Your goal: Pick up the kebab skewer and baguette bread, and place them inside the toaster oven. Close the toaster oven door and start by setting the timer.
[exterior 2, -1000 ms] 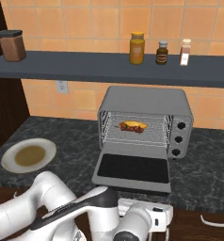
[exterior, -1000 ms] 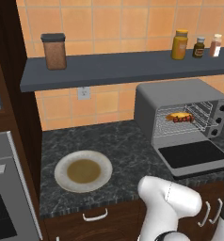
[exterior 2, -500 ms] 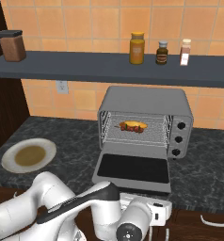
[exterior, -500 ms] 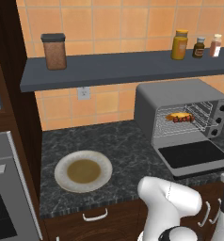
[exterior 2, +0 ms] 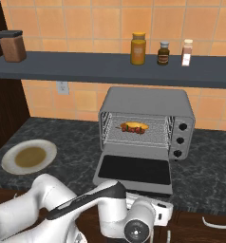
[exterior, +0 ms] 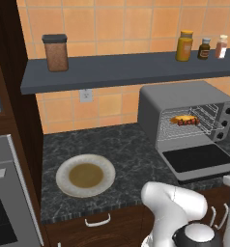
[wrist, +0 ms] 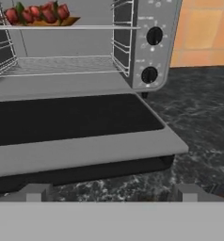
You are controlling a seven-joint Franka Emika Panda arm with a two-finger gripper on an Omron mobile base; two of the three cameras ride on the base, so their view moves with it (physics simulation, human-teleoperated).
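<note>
One kebab skewer (wrist: 37, 12) and one baguette bread (exterior 2: 136, 127) lie inside one toaster oven (exterior 2: 148, 110); the pincer (wrist: 111, 190) gapes wide, empty.

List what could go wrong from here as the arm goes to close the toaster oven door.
1. The toaster oven door lies fully flat and the open gripper sits low before its front edge; pushing forward rather than lifting could shove the toaster oven back.
2. The kebab skewer and baguette bread rest on the rack; a hard slam might jolt them.
</note>
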